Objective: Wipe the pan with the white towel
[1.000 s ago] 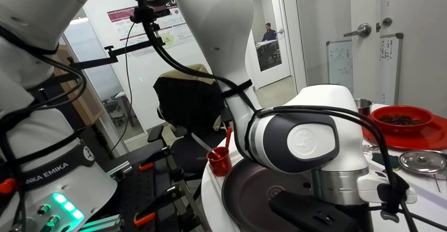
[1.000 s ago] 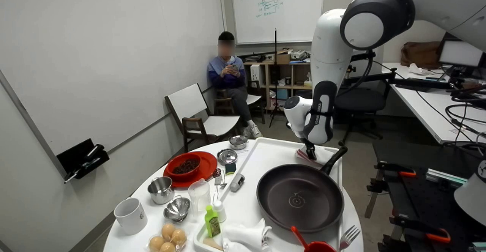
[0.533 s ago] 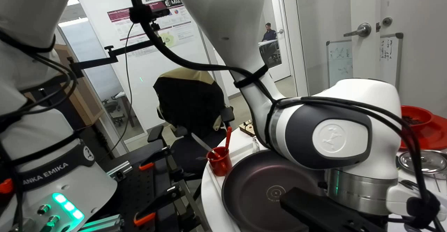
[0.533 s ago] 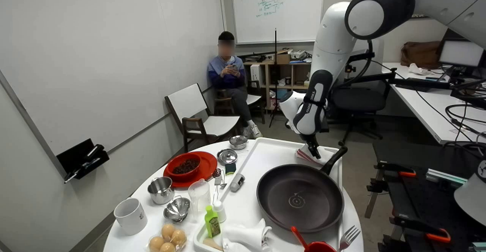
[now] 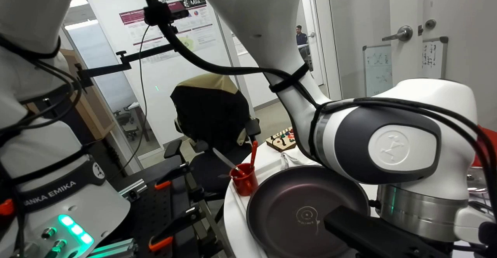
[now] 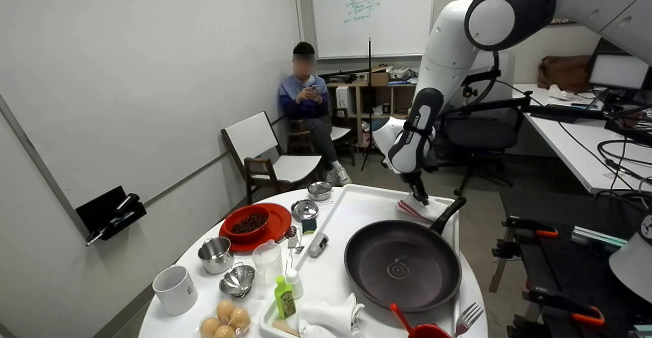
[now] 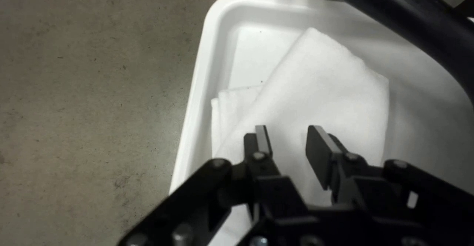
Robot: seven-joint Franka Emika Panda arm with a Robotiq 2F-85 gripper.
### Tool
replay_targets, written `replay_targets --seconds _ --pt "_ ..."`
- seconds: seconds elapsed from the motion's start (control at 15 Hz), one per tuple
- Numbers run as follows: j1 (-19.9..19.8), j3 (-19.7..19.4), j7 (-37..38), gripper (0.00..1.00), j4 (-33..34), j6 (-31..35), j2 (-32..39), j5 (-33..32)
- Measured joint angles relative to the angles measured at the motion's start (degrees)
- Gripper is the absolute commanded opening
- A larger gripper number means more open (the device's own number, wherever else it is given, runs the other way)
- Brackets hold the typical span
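The white towel lies folded in a corner of the white tray; in an exterior view red stripes show on this towel. Right over it, my gripper stands with its fingers apart, a fairly narrow gap between them. Only flat towel shows through that gap; whether the tips touch the cloth I cannot tell. In an exterior view the gripper points down at the towel, beside the pan's handle. The dark pan sits empty on the tray. The arm hides part of the pan in an exterior view.
At the tray's near end lie a crumpled white cloth, a green bottle and a red cup with utensils. A grey item rests by the tray's side. The pan's handle crosses close by my gripper.
The arm has swung across to the right in an exterior view, uncovering more of the pan. My gripper has shifted slightly above the towel. Towel and pan have not moved.
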Motion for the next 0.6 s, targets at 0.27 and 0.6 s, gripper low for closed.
replay_targets --seconds 0.27,0.6 --pt "0.0 0.3 -0.8 0.88 0.4 0.0 0.1 0.0" --pt "0.0 1.2 -2.4 1.00 0.9 -0.2 0.4 0.0"
